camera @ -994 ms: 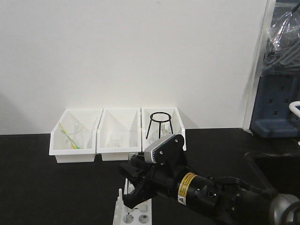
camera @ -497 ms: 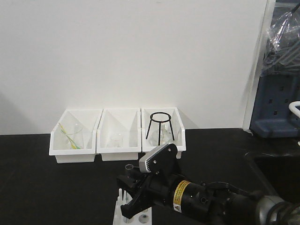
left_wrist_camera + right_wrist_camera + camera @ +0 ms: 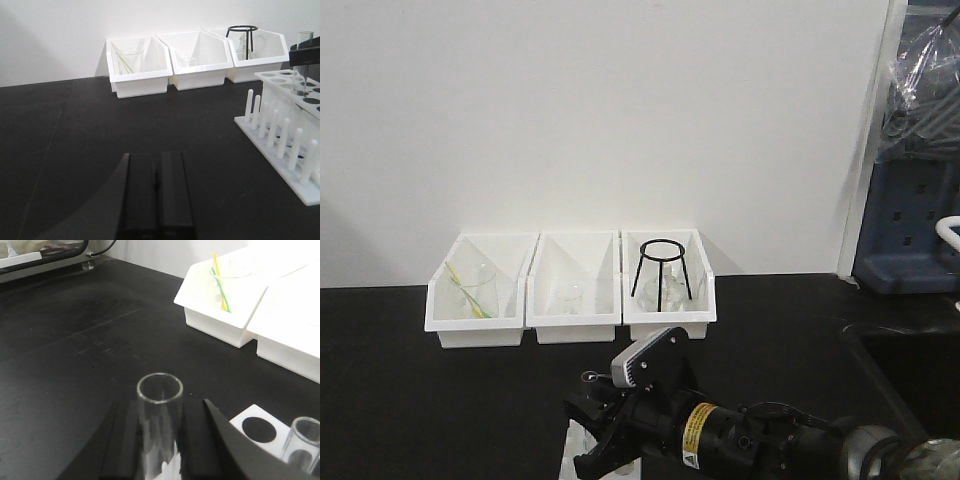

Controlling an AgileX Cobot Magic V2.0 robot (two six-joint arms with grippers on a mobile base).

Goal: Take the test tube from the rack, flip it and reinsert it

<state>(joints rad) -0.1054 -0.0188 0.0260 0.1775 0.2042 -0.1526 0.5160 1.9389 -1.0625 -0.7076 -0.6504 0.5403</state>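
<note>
Your right claw (image 3: 160, 440) is clamped on a clear glass test tube (image 3: 160, 415): in the right wrist view the tube stands upright between the two dark fingers (image 3: 122, 440), open mouth up, both fingers pressed against its sides. In the front view the same claw (image 3: 605, 440) sits low at the near edge of the black worktop (image 3: 440, 400), its tip directly over the rack (image 3: 578, 440), most of which is hidden behind the arm.

The rack (image 3: 285, 135) shows best in your left wrist view: a white block at the right of the worktop, round holes on its top face and a row of short upright pegs along the side nearer that camera. The held tube (image 3: 301, 62) stands vertical over the far holes; you cannot tell from this view how deep its lower end sits. A second tube (image 3: 302, 442) stands in a hole of the rack (image 3: 260, 427), just beside the held one.

Your left claw (image 3: 156, 195) hovers above bare worktop, well apart from the rack, its two fingers pressed together with nothing between them.

Three white bins (image 3: 570, 285) line the back wall: one with a beaker and yellow-green straws (image 3: 470, 290), the middle with a small glass, the right one with a black ring stand (image 3: 660, 268).
</note>
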